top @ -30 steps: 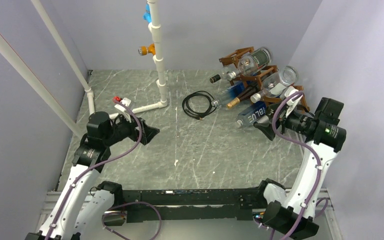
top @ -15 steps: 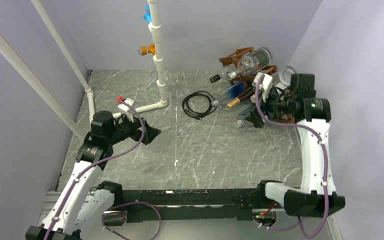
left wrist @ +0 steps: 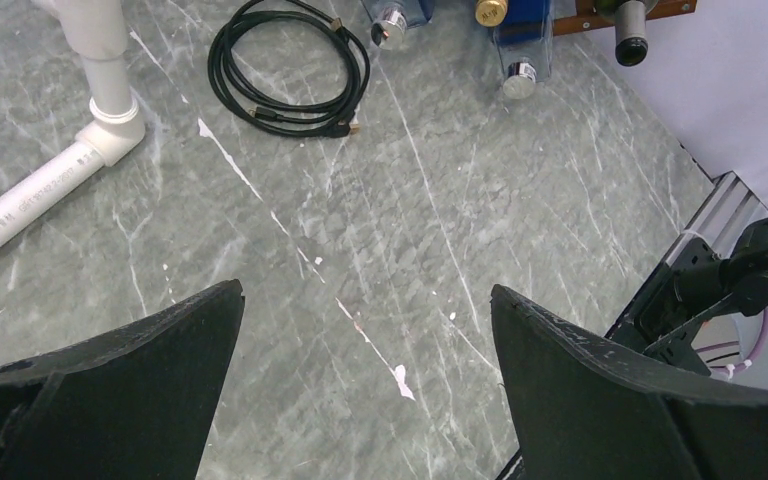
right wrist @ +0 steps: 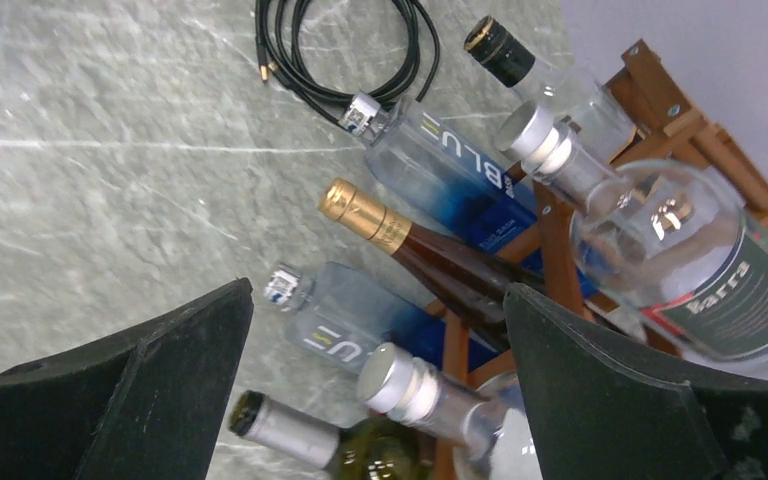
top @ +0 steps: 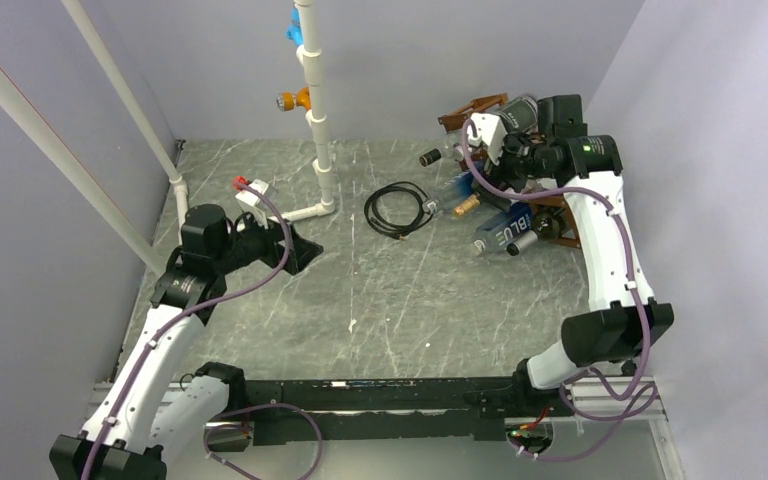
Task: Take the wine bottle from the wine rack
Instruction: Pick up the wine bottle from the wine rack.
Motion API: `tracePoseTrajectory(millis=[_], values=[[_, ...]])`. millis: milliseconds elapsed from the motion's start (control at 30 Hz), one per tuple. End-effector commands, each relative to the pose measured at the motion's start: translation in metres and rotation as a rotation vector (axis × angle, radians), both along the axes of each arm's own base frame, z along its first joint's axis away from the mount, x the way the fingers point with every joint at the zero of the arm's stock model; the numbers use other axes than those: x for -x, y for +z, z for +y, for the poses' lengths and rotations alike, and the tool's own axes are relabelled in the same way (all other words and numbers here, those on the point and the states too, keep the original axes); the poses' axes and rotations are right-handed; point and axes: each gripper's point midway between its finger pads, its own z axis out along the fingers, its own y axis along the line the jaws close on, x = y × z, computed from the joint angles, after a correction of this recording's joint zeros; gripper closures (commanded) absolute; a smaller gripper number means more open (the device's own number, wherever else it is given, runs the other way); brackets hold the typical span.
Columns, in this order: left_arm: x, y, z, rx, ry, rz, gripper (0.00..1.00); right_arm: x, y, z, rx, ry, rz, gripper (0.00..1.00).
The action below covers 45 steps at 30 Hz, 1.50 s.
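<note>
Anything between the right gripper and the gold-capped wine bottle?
Nothing visible. The right gripper hangs open over the gold-capped wine bottle, its neck bare; blue bottles flank it, the wine rack crosses its body.

Bright, even light w/ soft shadows; pics sharp save for some blur in the right wrist view.

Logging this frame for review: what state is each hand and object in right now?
left hand: open, empty, above the table.
right hand: open, empty, hovering by the rack.
wine rack: standing, loaded.
gold-capped wine bottle: lying in the rack, capped, ungripped.
blue bottle: lying in the rack, capped.
cable: coiled on the table.
</note>
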Motion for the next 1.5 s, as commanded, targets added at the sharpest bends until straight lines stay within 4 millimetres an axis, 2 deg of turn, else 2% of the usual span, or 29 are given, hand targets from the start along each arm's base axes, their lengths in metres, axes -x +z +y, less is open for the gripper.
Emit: tracePoseTrajectory(millis=[0,133,367,600,867,1467], values=[[-0.008,0.008,0.001,-0.008,0.003,-0.045,0.0,-0.013,0.018,0.006,0.112,0.18,-0.177,0.0],[-0.009,0.0,0.004,-0.018,0.019,-0.042,0.0,-0.033,0.026,0.011,0.118,0.214,-0.238,0.0],[-0.007,0.0,0.008,-0.036,0.03,-0.064,0.0,-0.062,0.019,0.015,0.171,0.294,-0.291,0.0],[-0.007,0.002,0.011,-0.05,0.047,-0.081,0.01,-0.084,0.002,0.013,0.312,0.459,-0.336,0.0],[-0.007,0.003,0.014,-0.05,0.056,-0.09,0.0,-0.115,-0.014,0.006,0.391,0.486,-0.364,0.01],[-0.007,0.005,0.014,-0.027,0.044,-0.087,0.01,-0.148,-0.04,0.0,0.437,0.475,-0.365,0.12]])
